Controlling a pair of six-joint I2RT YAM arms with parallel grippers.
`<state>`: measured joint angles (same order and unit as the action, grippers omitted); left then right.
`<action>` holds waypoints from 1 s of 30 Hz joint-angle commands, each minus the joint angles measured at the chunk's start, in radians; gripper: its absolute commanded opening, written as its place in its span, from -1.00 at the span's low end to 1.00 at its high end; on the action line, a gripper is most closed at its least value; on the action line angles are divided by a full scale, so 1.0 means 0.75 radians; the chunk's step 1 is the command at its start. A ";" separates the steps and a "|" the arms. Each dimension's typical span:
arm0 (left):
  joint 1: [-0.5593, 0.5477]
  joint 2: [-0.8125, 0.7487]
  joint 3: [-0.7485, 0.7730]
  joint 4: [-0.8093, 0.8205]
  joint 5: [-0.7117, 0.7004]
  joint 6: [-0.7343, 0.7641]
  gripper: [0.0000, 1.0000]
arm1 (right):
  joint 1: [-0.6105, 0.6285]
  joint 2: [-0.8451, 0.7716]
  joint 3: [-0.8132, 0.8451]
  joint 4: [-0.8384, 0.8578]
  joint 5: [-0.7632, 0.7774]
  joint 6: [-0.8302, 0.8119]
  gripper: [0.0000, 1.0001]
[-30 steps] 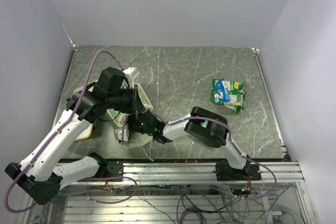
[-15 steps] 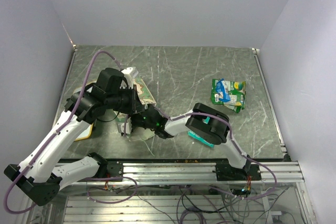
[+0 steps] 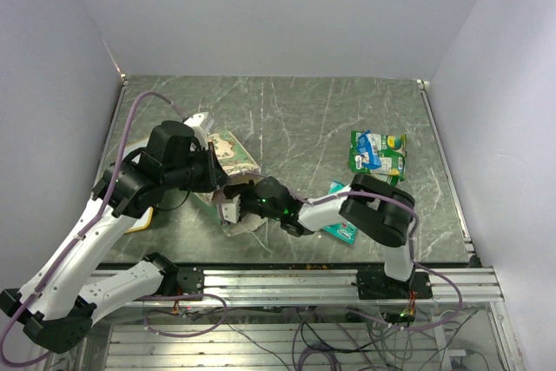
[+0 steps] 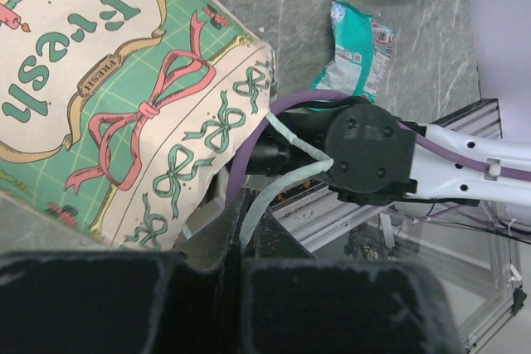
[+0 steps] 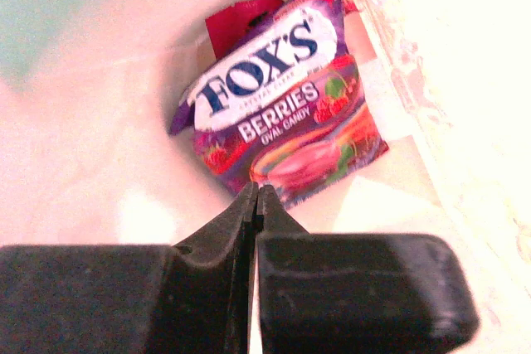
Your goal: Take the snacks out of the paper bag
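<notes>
Where the right wrist view looks into the cream-white inside of the paper bag [image 5: 99,122], the right gripper [image 5: 256,192] has its fingers [image 5: 207,238] pressed together with no gap, their tips touching the lower edge of the magenta-purple packet [image 5: 278,130], which lies flat against the inner wall; whether any foil is nipped between the tips cannot be told. From the left wrist view, the left gripper [image 4: 241,205] is likewise closed, its tips on the bag's pale green handle cord, with the printed green side of the bag [image 4: 124,97] turned toward the camera. Seen from above, the bag [image 3: 233,149] lies tilted on the table [image 3: 295,110], left of centre, and the right arm's wrist reaches into its mouth, so the right gripper and the packet inside are hidden there. Two green-and-white packets [image 3: 378,152] lie together at the right of the table, well apart from the bag; a teal packet [image 3: 339,223] lies near the front edge, partly covered by the right arm. At the left, a yellow-framed board [image 3: 139,223] is mostly hidden under the left arm.
</notes>
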<state>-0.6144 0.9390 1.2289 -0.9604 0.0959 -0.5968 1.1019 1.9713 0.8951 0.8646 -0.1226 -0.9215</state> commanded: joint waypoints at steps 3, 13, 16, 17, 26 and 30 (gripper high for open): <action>0.003 -0.042 -0.050 -0.013 -0.037 -0.029 -0.86 | -0.027 -0.155 -0.181 0.122 -0.035 0.103 -0.90; 0.001 0.006 -0.037 0.042 0.090 -0.006 -0.86 | 0.006 -0.009 -0.073 0.216 -0.126 0.061 0.36; 0.001 0.015 -0.017 0.038 0.102 -0.002 -0.86 | 0.010 0.044 0.012 0.187 -0.112 0.045 0.49; 0.001 0.016 -0.011 0.035 0.101 0.000 -0.86 | 0.010 0.057 0.037 0.177 -0.115 0.044 0.67; 0.001 0.053 0.017 0.047 0.192 0.021 -0.86 | 0.023 0.243 0.246 0.188 -0.233 0.104 1.00; 0.002 0.045 0.010 0.062 0.220 -0.002 -0.86 | 0.030 0.361 0.361 0.262 -0.049 0.219 0.98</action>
<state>-0.6147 0.9787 1.2049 -0.9543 0.1894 -0.5941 1.1149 2.1620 1.0878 1.0046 -0.2653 -0.8413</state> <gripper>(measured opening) 0.072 0.999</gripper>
